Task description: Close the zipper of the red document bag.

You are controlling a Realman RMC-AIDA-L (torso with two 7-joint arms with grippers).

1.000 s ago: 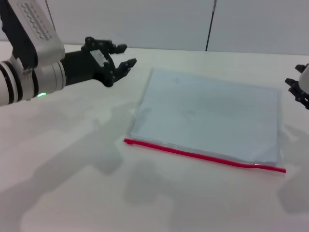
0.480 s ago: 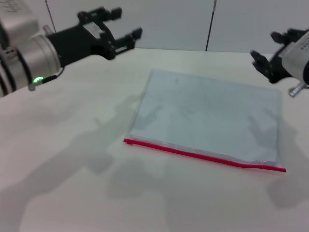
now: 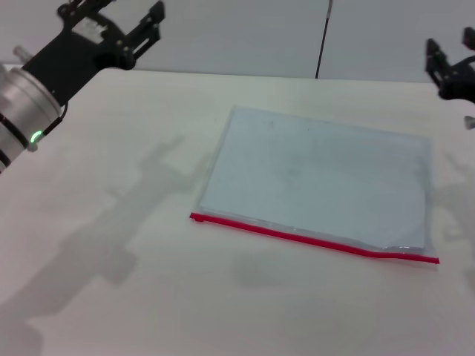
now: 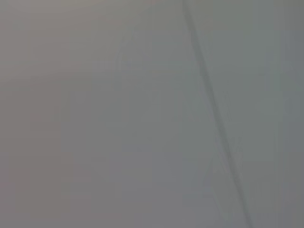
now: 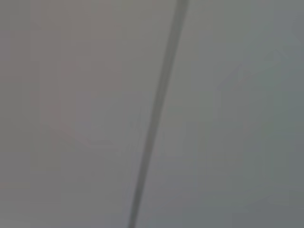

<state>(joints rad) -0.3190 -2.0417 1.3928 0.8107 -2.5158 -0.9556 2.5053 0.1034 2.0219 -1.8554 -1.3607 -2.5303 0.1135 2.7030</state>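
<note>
The red document bag lies flat on the white table, a pale blue-grey pouch. Its zipper is a thin red strip along the long edge nearest me; I cannot make out the slider. My left gripper is raised high at the far left, well away from the bag, with its fingers spread open and empty. At the far right edge of the head view my right gripper is also lifted above the table, open and holding nothing. Both wrist views show only a grey wall, not the bag.
The white table stretches around the bag on all sides. A grey wall with a dark vertical seam stands behind the table's far edge; the same seam crosses the right wrist view.
Both arms have risen and swung outward, away from the bag: the left gripper up toward the top left, the right gripper up to the top right edge. The bag has not moved.
</note>
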